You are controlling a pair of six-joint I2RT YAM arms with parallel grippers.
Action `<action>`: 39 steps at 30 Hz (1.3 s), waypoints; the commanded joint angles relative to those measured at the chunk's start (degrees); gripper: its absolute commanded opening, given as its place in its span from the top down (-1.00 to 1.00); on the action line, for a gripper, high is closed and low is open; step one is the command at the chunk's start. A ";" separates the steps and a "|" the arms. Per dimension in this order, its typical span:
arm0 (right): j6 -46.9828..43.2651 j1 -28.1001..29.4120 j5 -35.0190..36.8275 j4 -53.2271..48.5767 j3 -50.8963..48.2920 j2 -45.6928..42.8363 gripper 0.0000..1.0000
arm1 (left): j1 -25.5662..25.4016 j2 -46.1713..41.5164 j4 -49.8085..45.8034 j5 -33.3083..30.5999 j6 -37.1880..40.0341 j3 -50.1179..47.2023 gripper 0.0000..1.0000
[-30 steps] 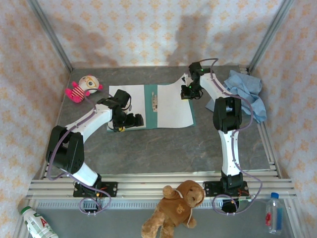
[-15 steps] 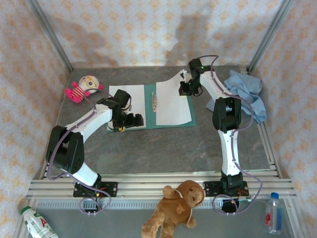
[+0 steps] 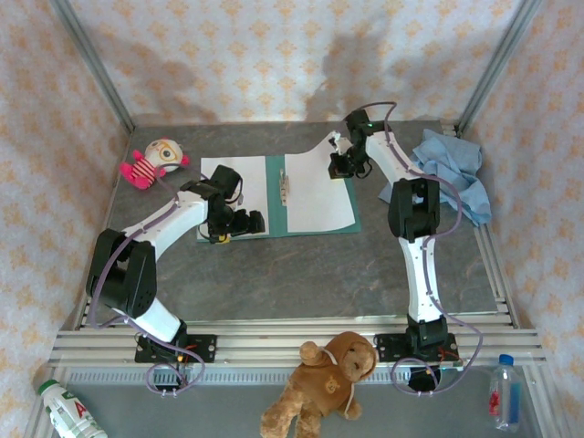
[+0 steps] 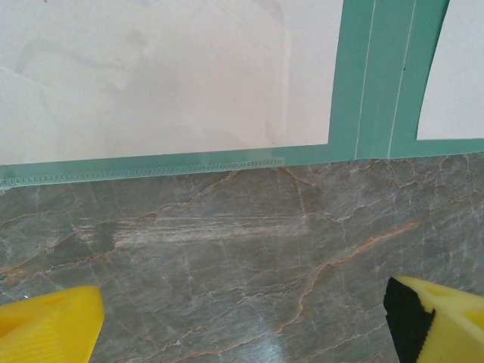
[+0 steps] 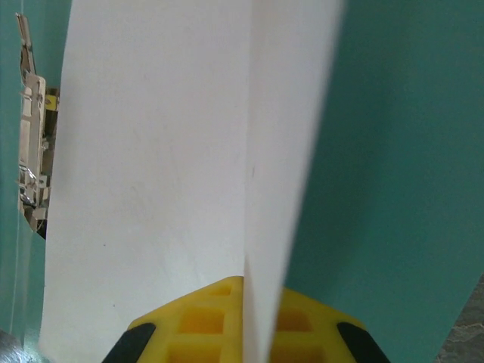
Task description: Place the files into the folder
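Though thin, flat teal folder (image 3: pixel 275 212)

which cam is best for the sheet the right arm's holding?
Top external: the whole right sheet is visible on the folder, its far corner held up by the right gripper. Right wrist gives a close-up of the pinched edge between its fingers; left wrist catches a corner sliver.

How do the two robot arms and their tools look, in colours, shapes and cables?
Both the left arm and the right arm have white links joined by rounded black joints, with a thin purplish cable looped along each. Their bases are black. The left tool has blocky yellow fingers with black edging. The right tool is the same yellow, moulded with square recesses.
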 commanded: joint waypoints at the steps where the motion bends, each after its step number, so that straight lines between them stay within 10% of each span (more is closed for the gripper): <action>1: -2.80 -0.28 0.29 -2.79 2.46 0.97 0.94 | 0.12 0.81 -1.15 -0.17 0.06 -0.50 -0.93; 14: -1.85 -0.43 0.45 -3.38 3.99 2.56 0.85 | -0.01 0.46 -1.37 -0.54 -0.08 -0.89 -0.95; 39: 4.39 -0.85 2.33 -3.30 0.85 -0.89 -0.16 | -0.15 0.38 -1.28 -0.70 0.14 -1.69 -0.96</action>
